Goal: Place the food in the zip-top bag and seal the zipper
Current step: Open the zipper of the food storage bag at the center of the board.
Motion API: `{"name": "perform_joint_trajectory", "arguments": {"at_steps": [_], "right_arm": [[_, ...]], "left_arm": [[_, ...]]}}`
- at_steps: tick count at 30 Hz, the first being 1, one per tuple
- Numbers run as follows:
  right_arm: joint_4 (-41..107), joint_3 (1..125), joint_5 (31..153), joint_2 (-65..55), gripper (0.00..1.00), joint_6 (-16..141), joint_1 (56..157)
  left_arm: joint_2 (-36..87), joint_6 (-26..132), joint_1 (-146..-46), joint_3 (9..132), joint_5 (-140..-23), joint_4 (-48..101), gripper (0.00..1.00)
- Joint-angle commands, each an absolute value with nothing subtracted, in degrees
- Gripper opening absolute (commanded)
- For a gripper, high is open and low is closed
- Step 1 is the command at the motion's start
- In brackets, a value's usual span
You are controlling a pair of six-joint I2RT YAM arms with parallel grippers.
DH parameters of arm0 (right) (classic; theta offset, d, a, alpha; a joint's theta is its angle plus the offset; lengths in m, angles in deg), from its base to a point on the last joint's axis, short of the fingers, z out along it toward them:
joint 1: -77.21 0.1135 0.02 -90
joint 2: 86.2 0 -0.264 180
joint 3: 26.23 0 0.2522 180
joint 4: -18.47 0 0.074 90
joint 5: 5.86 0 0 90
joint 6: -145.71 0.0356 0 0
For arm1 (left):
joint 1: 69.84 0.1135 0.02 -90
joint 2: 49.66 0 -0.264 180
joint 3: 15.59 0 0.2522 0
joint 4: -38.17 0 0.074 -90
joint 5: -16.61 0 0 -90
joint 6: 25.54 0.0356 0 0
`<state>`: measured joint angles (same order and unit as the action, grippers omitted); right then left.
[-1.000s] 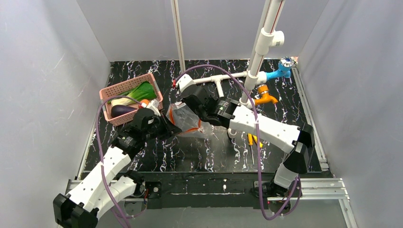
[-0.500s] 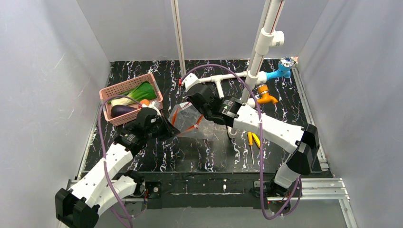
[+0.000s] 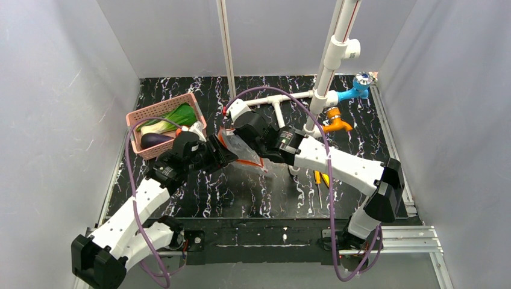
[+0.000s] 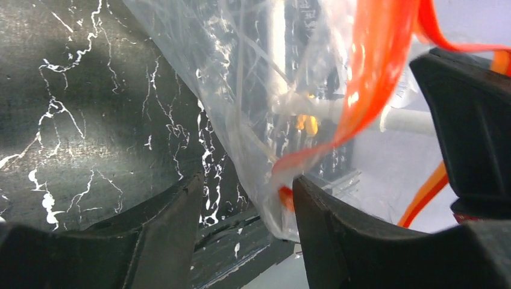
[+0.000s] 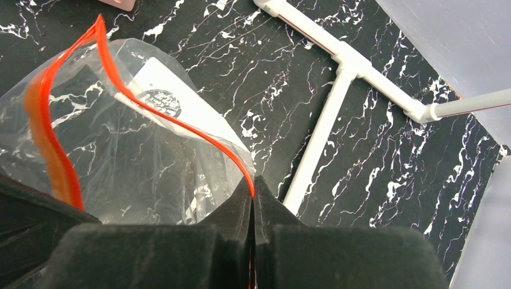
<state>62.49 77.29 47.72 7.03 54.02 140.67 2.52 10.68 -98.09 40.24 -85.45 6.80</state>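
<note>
The clear zip-top bag [image 3: 242, 152] hangs just over the table's middle, its mouth partly open. My right gripper [image 5: 253, 183] is shut on the red-orange zipper [image 5: 150, 102] at one end of the mouth. My left gripper [image 4: 247, 205] is open, and the bag's other corner [image 4: 283, 198] sits loose between its fingers, against the right-hand finger [image 4: 337, 235]. In the top view the left gripper [image 3: 225, 155] meets the bag from the left, the right gripper [image 3: 236, 136] from behind. Food lies in the pink basket [image 3: 140, 115]: a bok choy [image 3: 175, 116] and an eggplant [image 3: 155, 139].
A white pipe frame [image 3: 283, 99] lies behind the bag, with a tall white pipe [image 3: 337, 48], an orange tap [image 3: 337, 121] and a blue valve [image 3: 357, 86] at the back right. Yellow-handled tools [image 3: 320, 177] lie under the right arm.
My left gripper has opened and let go of the bag's corner, and has barely moved. The right gripper keeps its hold on the zipper, and the bag has swung a little right.
</note>
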Motion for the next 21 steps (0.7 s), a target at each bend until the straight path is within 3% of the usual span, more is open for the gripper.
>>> {"name": "perform_joint_trajectory", "arguments": {"at_steps": [1,5,12,21], "right_arm": [[61.5,78.2,47.3,6.2,0.01,54.2,140.7],[61.8,78.5,47.3,6.9,0.01,54.2,140.8],[62.1,78.9,47.9,6.9,0.01,54.7,140.8],[66.1,82.0,46.1,7.9,0.01,57.8,140.8]], "left_arm": [[-0.2,11.6,-97.9,41.9,-87.6,8.4,0.58],[-4.2,13.5,-97.8,43.0,-86.7,7.7,0.68],[-6.0,18.3,-97.8,50.2,-82.0,-1.6,0.72],[-9.6,29.7,-97.3,60.5,-63.5,-19.6,0.87]]}}
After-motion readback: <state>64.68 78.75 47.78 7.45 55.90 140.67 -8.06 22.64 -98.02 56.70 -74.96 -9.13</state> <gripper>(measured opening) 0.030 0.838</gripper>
